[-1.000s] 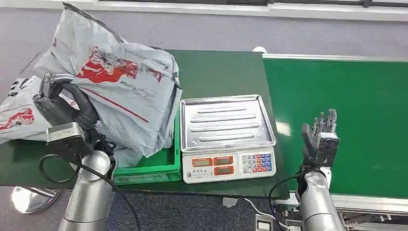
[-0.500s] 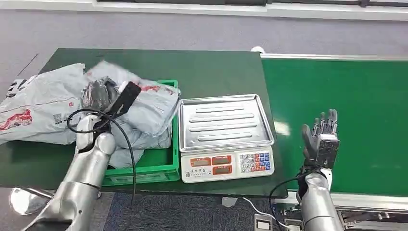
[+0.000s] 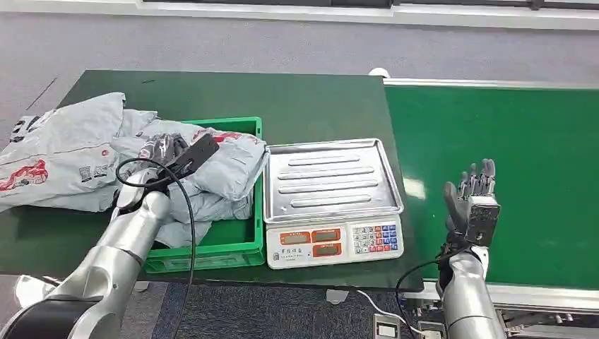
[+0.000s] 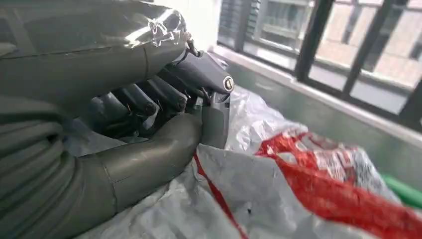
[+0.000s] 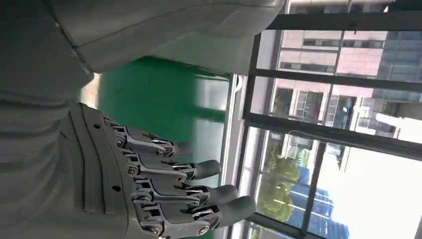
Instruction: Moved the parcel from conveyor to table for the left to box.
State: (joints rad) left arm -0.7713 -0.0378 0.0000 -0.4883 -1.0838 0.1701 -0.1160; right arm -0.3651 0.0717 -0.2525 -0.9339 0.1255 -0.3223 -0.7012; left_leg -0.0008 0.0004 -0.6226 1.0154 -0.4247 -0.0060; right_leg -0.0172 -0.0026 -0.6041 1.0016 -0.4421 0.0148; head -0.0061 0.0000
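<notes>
The left hand [image 3: 157, 150] rested on the grey plastic mailer parcel with red print [image 3: 219, 164], its fingers curled against the film; whether it gripped or only pressed could not be told. The parcel lay crumpled in the green plastic crate [image 3: 212, 251] on the dark green tabletop [image 3: 311, 106], draped over the rim nearest the silver weighing scale [image 3: 332, 201]. Lifting away, the fingers might snag the slack film and drag it out. The right hand [image 3: 472, 201] stood spread and empty above the green conveyor belt [image 3: 537, 141].
</notes>
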